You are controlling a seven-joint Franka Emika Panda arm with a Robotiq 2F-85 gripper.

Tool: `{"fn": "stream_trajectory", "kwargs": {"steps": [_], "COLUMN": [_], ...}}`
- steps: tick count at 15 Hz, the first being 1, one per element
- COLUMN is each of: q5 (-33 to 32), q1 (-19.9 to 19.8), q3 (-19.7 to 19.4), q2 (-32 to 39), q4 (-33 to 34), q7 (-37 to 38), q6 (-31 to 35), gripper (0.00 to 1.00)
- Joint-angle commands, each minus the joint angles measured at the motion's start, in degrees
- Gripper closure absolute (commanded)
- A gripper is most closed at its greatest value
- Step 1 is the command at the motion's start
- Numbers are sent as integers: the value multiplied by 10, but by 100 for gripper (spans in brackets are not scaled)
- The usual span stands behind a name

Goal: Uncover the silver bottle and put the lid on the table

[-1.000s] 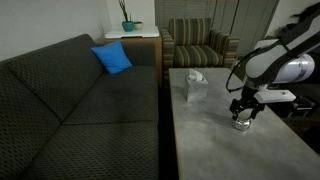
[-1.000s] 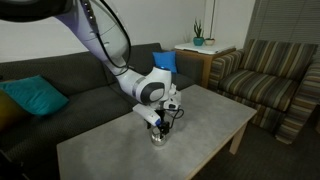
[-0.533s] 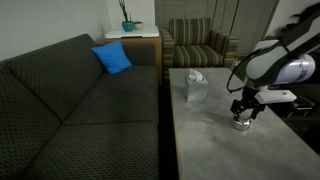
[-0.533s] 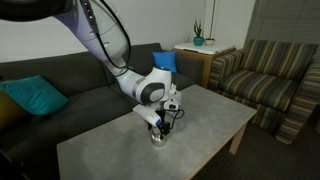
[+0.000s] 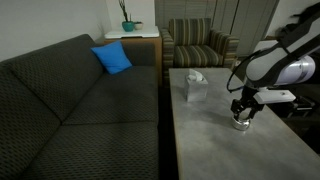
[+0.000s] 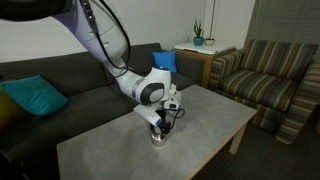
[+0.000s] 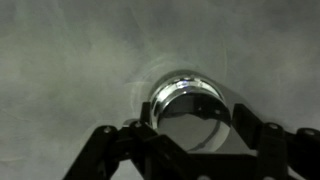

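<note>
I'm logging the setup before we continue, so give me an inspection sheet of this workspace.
Surface: grey mottled table, level.
Job's things: silver bottle upright on the table; lid not distinguishable from it.
Clutter: white tissue box, apart from the bottle.
Gripper: directly over the bottle, jaws either side; contact unclear.
Cables: dark cable looping beside the wrist.
Surroundings: dark sofa, blue cushion, striped armchair, potted plant on side table.

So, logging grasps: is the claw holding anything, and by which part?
Cannot tell: the claw straddles the round silvery domed lid of the squat silver metal bottle; contact unclear.
</note>
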Motion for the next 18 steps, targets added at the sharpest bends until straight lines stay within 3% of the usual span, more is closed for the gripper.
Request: {"fn": "stream_trajectory", "kwargs": {"steps": [1, 3, 4, 5, 8, 9, 11, 18], "q5": [2, 1, 1, 1, 1, 1, 1, -12], "q1": [9, 11, 12, 12, 12, 13, 12, 33], "q3": [-14, -17, -18, -18, -18, -18, -18, -39], "q2": [0, 0, 0, 0, 0, 0, 0, 0], "q4": [-9, -11, -11, -12, -15, -15, -16, -2], "q7": [14, 19, 21, 22, 23, 23, 23, 32], "q6": [31, 37, 38, 40, 40, 40, 40, 29], "gripper": [20, 6, 18, 38, 51, 47, 56, 56]}}
